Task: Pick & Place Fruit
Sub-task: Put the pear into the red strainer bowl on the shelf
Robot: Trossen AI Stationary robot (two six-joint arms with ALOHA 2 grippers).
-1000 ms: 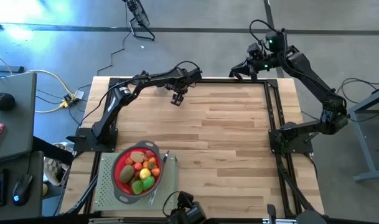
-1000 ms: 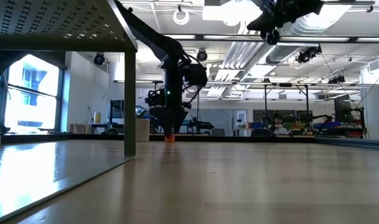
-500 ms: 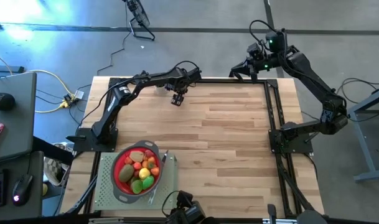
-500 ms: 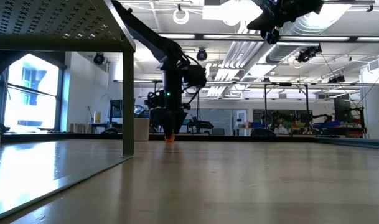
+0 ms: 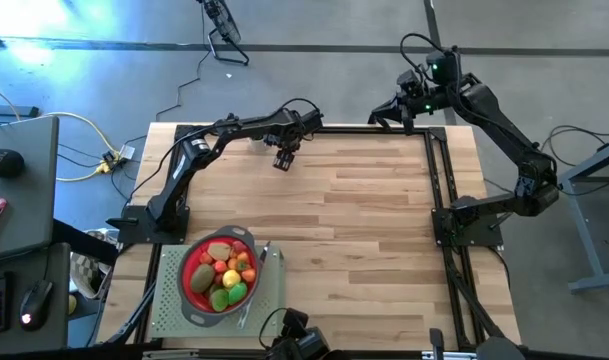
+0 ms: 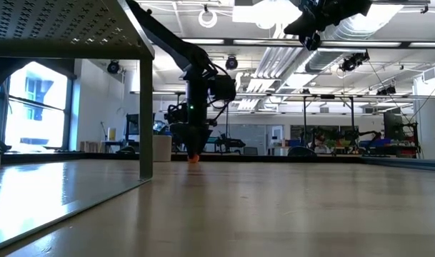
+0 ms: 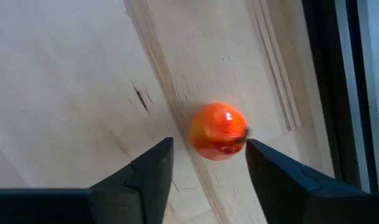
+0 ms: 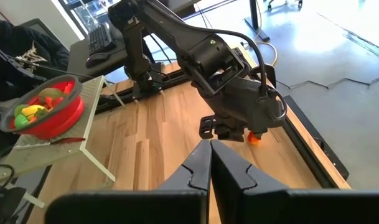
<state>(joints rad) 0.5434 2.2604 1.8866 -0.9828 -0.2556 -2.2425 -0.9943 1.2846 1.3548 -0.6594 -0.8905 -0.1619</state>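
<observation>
A small round orange fruit (image 7: pixel 217 130) lies on the wooden table near its far edge, left of the middle (image 8: pixel 254 138). My left gripper (image 7: pixel 209 142) hangs just over it (image 5: pixel 281 160), pointing steeply down and open, with one finger on each side of the fruit. Several more fruits fill a red strainer (image 5: pixel 192 262) at the table's near left. My right gripper (image 8: pixel 209 146) is shut and empty. It is raised high over the far right corner (image 5: pixel 384 113). My left gripper comes at the orange fruit from above with a finger on either side. One fingertip (image 7: pixel 250 146) stands right at the fruit's edge (image 7: pixel 241 133), but I cannot tell whether it touches. The other fingertip is a little apart from the fruit, which rests on the table.
The strainer sits on a grey perforated stand (image 5: pixel 169 305) whose top and leg show at the left of the low view (image 6: pixel 142 107). A dark metal frame (image 5: pixel 439 180) runs along the table's far and right edges. Bare wood (image 5: pixel 364 230) spreads across the middle.
</observation>
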